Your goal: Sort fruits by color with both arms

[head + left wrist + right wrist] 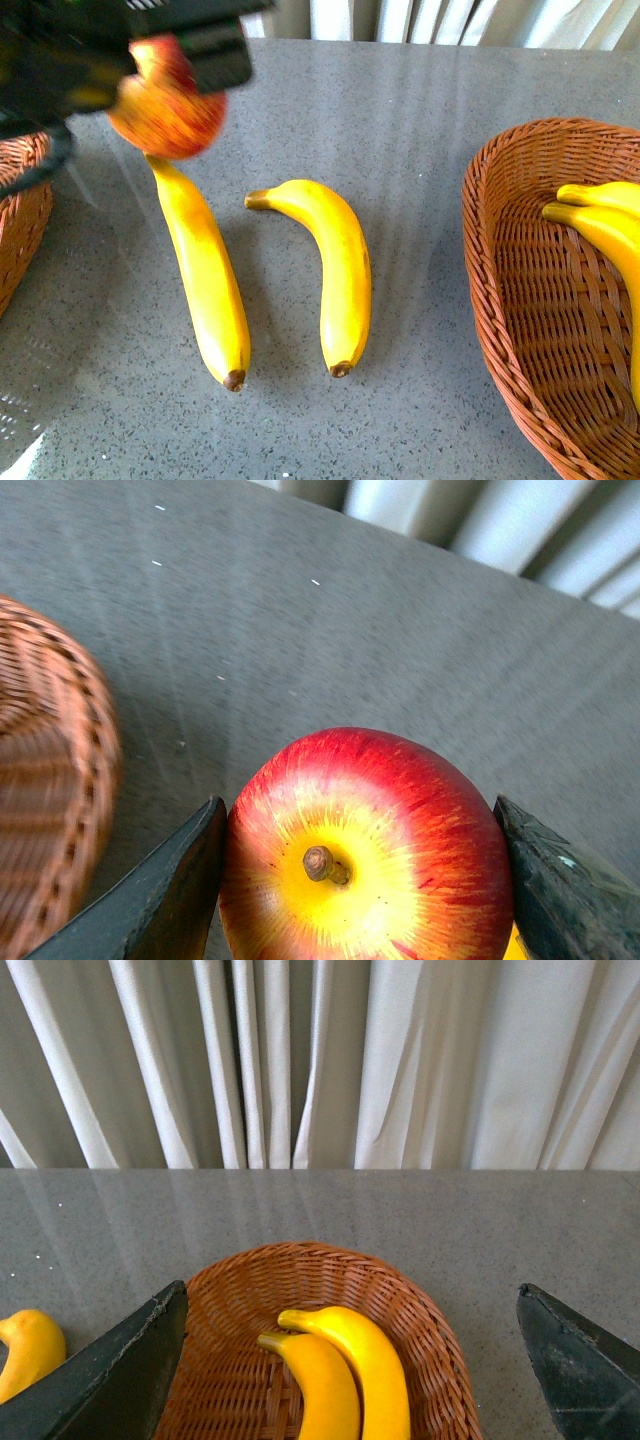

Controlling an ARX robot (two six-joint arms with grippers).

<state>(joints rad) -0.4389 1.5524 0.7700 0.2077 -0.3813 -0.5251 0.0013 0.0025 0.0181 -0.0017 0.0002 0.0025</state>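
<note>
My left gripper [150,60] is shut on a red apple [165,110] streaked with yellow and holds it in the air at the far left of the table. In the left wrist view the apple [370,850] sits stem-up between the two black fingers [165,890]. Two yellow bananas [205,275] [335,265] lie side by side on the grey table. My right gripper [350,1360] is open above a wicker basket [420,1310] that holds two more bananas [320,1390] [375,1370]. The right gripper does not show in the front view.
The banana basket [500,300] stands at the right edge of the table. A second wicker basket [25,215] stands at the left edge, just below and beside the held apple, also seen as the basket [50,780]. White curtains [320,1060] hang behind the table.
</note>
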